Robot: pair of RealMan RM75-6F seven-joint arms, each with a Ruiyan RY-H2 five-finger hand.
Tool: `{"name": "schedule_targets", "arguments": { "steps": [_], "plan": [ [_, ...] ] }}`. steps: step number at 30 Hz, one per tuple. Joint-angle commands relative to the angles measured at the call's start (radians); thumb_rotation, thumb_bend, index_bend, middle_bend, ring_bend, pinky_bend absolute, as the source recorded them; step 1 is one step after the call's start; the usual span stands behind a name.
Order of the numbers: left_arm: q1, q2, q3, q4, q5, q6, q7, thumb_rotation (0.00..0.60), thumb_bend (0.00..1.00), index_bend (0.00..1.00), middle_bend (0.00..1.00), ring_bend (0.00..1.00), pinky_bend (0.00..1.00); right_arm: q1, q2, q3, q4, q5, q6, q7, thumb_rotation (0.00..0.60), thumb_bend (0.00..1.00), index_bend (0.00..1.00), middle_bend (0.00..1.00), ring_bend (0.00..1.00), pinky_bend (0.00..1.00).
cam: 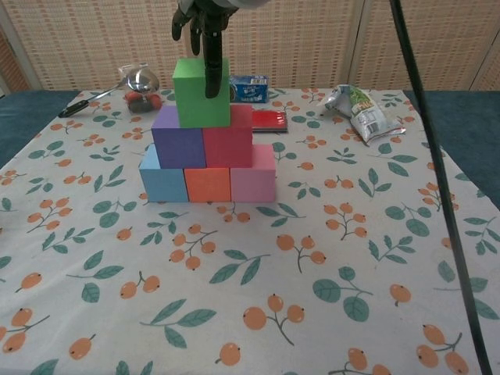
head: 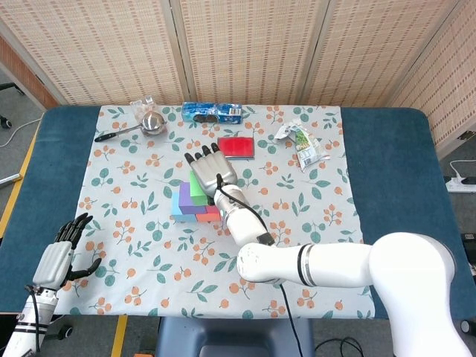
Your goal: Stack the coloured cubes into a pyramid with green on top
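Note:
The pyramid stands mid-cloth: blue (cam: 162,183), orange (cam: 207,184) and pink (cam: 252,183) cubes below, purple (cam: 178,147) and red (cam: 227,147) cubes above them, and the green cube (cam: 191,98) (head: 197,186) on top. My right hand (head: 213,169) (cam: 201,23) hovers over the green cube's far right side with its fingers spread. One finger (cam: 212,74) hangs down across the cube's front; nothing is gripped. My left hand (head: 59,256) hangs open over the table's near left corner, far from the cubes.
A flat red box (head: 237,147) lies just behind the pyramid. A blue packet (head: 212,112) and a metal ladle (head: 141,125) lie at the back, and a snack bag (head: 301,141) at the back right. The flowered cloth (cam: 328,258) covers the table.

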Motion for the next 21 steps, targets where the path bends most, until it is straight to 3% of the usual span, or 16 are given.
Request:
{"name": "schedule_targets", "arguments": {
  "steps": [1,5,10,14,21],
  "plan": [
    [-0.012,0.009,-0.001,0.001,0.004,-0.016,0.002,0.6,0.31,0.0,0.0,0.0,0.0,-0.037,0.062,0.023,-0.068,-0.038,0.001,0.048,0.6,0.0,0.0,0.09,0.0,0.0],
    [-0.045,0.027,-0.008,0.005,0.011,-0.058,-0.005,0.6,0.31,0.0,0.0,0.0,0.0,-0.13,0.178,0.035,-0.175,-0.122,-0.009,0.144,0.6,0.0,0.0,0.07,0.0,0.0],
    [-0.097,0.039,-0.022,0.004,0.014,-0.123,-0.015,0.6,0.31,0.0,0.0,0.0,0.0,-0.277,0.268,0.018,-0.229,-0.283,-0.056,0.288,0.6,0.0,0.0,0.07,0.0,0.0],
    [-0.152,0.026,-0.039,0.012,-0.001,-0.191,0.011,0.6,0.31,0.0,0.0,0.0,0.0,-0.384,0.264,-0.002,-0.19,-0.428,-0.119,0.416,0.6,0.0,0.0,0.07,0.0,0.0],
    [-0.238,-0.026,-0.068,0.05,-0.051,-0.295,0.084,0.6,0.31,0.0,0.0,0.0,0.0,-0.472,0.172,-0.033,-0.049,-0.603,-0.217,0.568,0.6,0.0,0.0,0.07,0.0,0.0]
  ]
}}
